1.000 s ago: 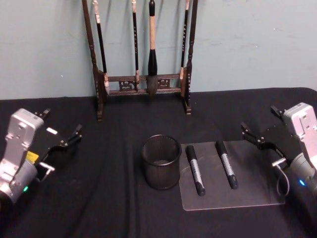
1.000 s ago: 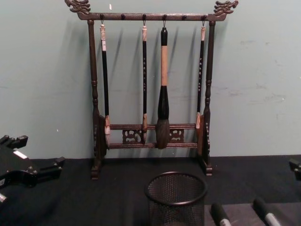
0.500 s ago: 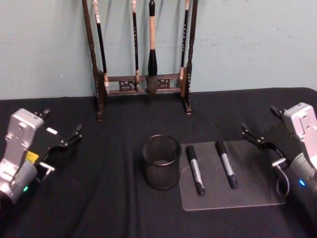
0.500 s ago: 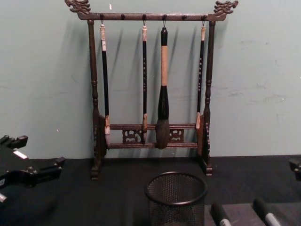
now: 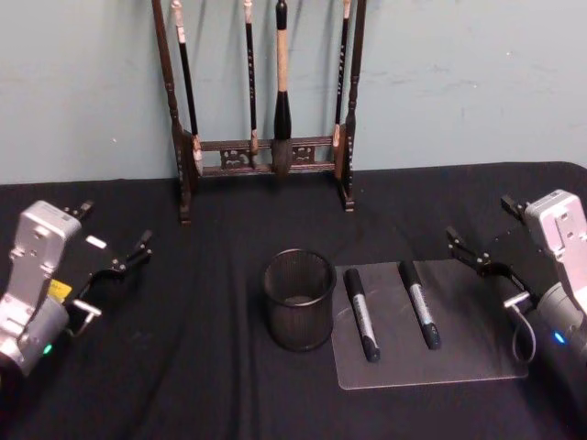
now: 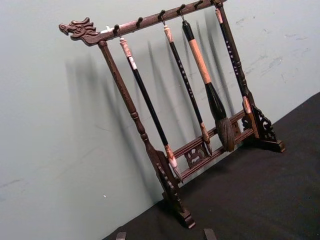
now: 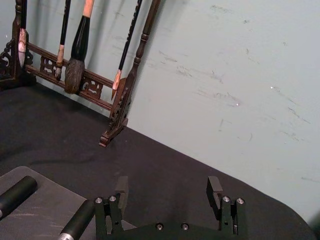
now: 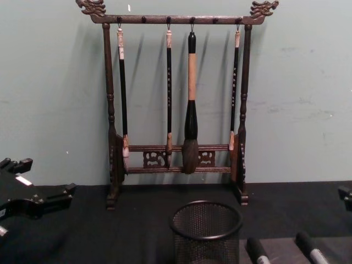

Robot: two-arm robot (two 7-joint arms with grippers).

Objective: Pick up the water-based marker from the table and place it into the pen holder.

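Now | left marker (image 5: 360,313), right marker (image 5: 419,304) parallel | axes near-to-far, far ends leftward

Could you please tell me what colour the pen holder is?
The pen holder is black wire mesh all over, clearest in the head view.

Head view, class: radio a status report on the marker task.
Left gripper open, parked left; right gripper open, beside mat. Two markers on mat, untouched. Pen holder alongside, nothing between.

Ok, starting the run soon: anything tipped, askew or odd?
Nothing stands out. The pen holder and brush rack stand upright; the left marker and right marker lie flat on the mat; left claw and right claw are open, touching nothing.
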